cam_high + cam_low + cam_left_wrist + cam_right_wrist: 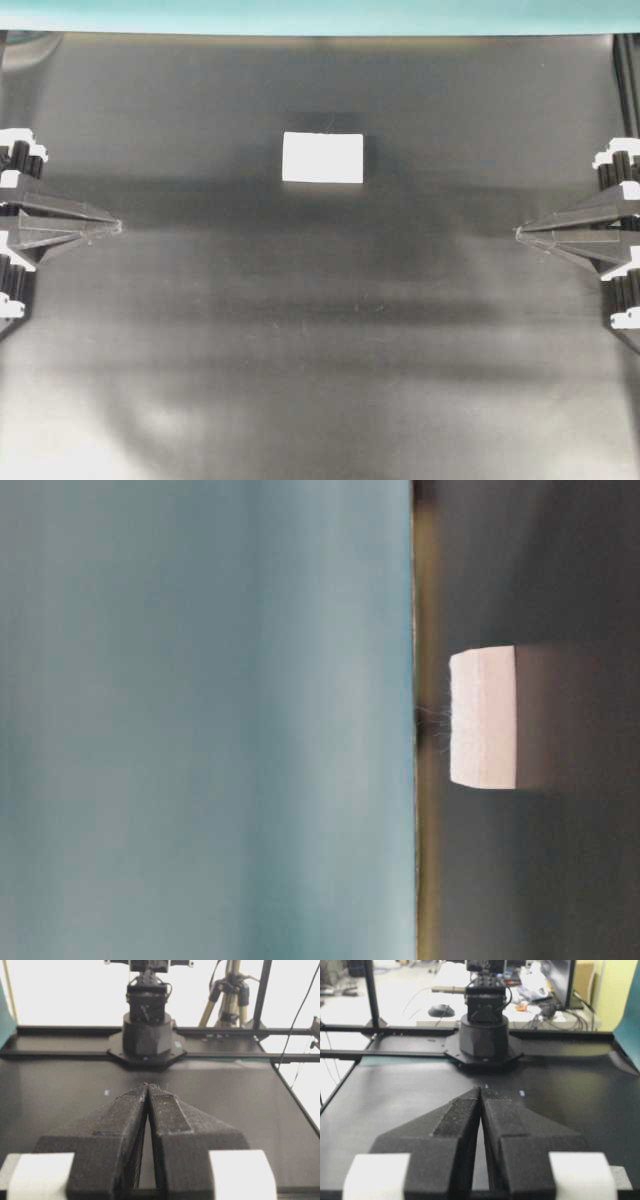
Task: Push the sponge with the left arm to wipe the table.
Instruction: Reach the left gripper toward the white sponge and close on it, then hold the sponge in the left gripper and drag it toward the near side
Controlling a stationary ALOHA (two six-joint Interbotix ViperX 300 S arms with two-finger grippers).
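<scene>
The white sponge [322, 158] lies flat on the black table [320, 350], in the far middle, near the teal strip [320, 15]. The table-level view shows its thick side [483, 718]. My left gripper [118, 227] is shut and empty at the left edge, high and pointing inward, well to the left of the sponge and nearer the front. Its tips meet in the left wrist view [148, 1085]. My right gripper [518, 233] is shut and empty at the right edge, mirrored, and its tips meet in the right wrist view [481, 1088]. Each wrist view shows a bit of the sponge.
Each wrist view shows the opposite arm's black base [147, 1035] [484, 1035] at the table's far end. Tiny pale tape specks [106, 1092] [521, 1093] lie on the table. A tripod [227, 995] and desk clutter stand beyond the table frame.
</scene>
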